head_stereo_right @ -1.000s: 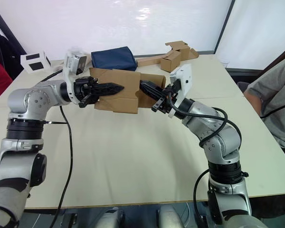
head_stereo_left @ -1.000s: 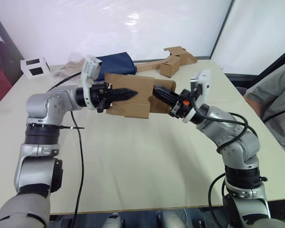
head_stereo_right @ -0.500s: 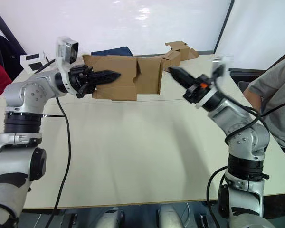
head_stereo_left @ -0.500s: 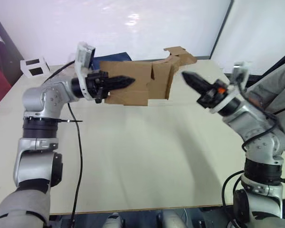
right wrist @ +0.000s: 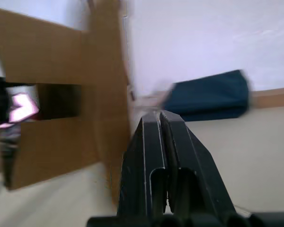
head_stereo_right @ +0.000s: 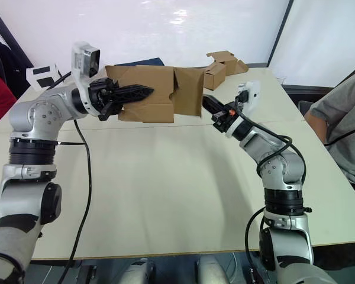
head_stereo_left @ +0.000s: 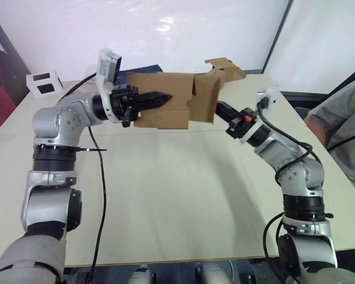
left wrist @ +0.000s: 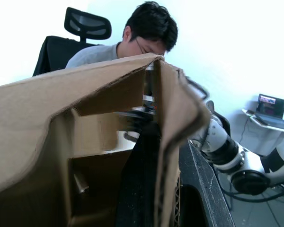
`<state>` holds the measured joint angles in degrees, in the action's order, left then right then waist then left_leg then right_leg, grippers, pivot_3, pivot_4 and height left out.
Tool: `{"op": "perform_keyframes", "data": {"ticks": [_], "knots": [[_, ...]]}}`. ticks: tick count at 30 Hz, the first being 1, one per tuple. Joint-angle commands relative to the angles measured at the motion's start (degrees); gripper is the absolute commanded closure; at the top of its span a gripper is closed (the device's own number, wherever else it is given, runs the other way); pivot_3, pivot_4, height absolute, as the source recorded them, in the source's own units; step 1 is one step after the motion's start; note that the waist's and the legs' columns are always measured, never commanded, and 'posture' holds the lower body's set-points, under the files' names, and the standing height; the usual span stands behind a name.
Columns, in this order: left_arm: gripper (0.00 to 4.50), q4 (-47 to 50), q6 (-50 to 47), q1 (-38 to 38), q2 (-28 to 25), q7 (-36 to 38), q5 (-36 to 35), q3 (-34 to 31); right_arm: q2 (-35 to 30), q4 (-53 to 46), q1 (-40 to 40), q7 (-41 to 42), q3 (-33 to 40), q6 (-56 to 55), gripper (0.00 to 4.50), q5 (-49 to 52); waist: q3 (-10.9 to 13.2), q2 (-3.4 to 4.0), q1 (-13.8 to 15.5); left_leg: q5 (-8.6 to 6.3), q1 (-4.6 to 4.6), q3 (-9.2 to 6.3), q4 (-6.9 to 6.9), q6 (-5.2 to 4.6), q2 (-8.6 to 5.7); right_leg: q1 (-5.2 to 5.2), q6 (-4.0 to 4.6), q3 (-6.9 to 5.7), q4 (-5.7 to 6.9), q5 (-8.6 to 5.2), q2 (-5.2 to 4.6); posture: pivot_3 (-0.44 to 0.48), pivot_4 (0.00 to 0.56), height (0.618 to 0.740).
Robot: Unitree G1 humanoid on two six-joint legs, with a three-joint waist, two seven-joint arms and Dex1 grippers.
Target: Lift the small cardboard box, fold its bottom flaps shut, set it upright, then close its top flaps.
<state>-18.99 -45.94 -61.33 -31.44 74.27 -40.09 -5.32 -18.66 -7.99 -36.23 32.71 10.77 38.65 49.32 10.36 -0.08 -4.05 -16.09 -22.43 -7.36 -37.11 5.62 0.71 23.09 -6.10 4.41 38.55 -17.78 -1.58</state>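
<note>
No readable text, labels, brands or numbers for you here. The small cardboard box is plain brown with no print on its walls or flaps. The white cube, well off to the box's left, carries only black squares, no characters. The screen behind the box is too small to read.

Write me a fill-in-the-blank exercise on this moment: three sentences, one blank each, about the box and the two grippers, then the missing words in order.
1. The small cardboard box is held above the table by the ____ gripper.
2. The right gripper has its two black fingers ____, with nothing between them.
3. Seen from the head, the right gripper's tip is at the box's end flap, on the robot's ____ side of the box.

Missing words: left; shut; right
</note>
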Motion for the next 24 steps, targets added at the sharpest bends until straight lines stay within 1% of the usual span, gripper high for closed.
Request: {"op": "perform_keyframes", "data": {"ticks": [1,4,11,14,18,24], "knots": [[4.5,1.7,0.1,-0.7,-0.3,-0.3,-1.0,-1.4,0.9,-5.0,0.4,-0.6,2.3,2.3,4.44,6.5,0.0,0.0,0.0,0.0,0.0,0.0,0.0,0.0,0.0,0.0,0.0,0.0,0.0,0.0,0.0,0.0,0.15,0.74],[4.5,1.6,0.0,-0.6,-0.2,-0.4,-1.1,-1.4,1.2,-6.1,1.1,-1.7,1.9,3.3,4.44,7.9,0.0,0.0,0.0,-0.01,0.0,0.0,0.0,-0.01,0.0,0.0,0.0,0.0,0.01,0.0,0.0,0.0,0.15,0.74],[4.5,1.1,-0.4,-0.6,0.0,-0.4,-1.3,-1.4,4.8,-6.5,2.0,-4.6,2.3,2.5,4.44,10.9,0.0,0.0,-0.1,-0.01,0.0,0.0,0.01,-0.03,0.0,0.01,0.0,0.0,0.01,0.0,0.01,0.0,0.15,0.74],[4.5,1.1,-0.5,-0.6,-0.1,-0.4,-1.5,-1.5,5.9,-6.3,2.2,-5.3,2.8,2.2,3.76,12.3,0.0,0.0,0.0,-0.01,0.0,0.0,0.01,-0.02,0.0,0.02,0.0,0.0,0.01,0.0,0.01,0.0,0.15,0.74],[4.5,1.0,-0.7,-0.6,-0.2,-0.7,-1.7,-1.8,6.3,-6.8,2.8,-5.7,2.8,3.2,2.15,14.8,0.0,0.0,0.0,-0.01,0.0,0.0,0.0,-0.02,0.0,0.01,0.0,0.0,0.01,0.0,0.0,0.0,0.15,0.74],[4.5,1.5,-1.3,-0.2,-0.3,-1.4,-2.2,-2.3,8.9,-7.3,5.3,-7.3,3.1,3.7,2.15,20.1,0.0,0.0,-0.1,-0.01,0.0,0.0,0.01,-0.02,0.0,0.02,0.0,0.0,0.01,0.0,0.01,0.0,0.15,0.74]]}}
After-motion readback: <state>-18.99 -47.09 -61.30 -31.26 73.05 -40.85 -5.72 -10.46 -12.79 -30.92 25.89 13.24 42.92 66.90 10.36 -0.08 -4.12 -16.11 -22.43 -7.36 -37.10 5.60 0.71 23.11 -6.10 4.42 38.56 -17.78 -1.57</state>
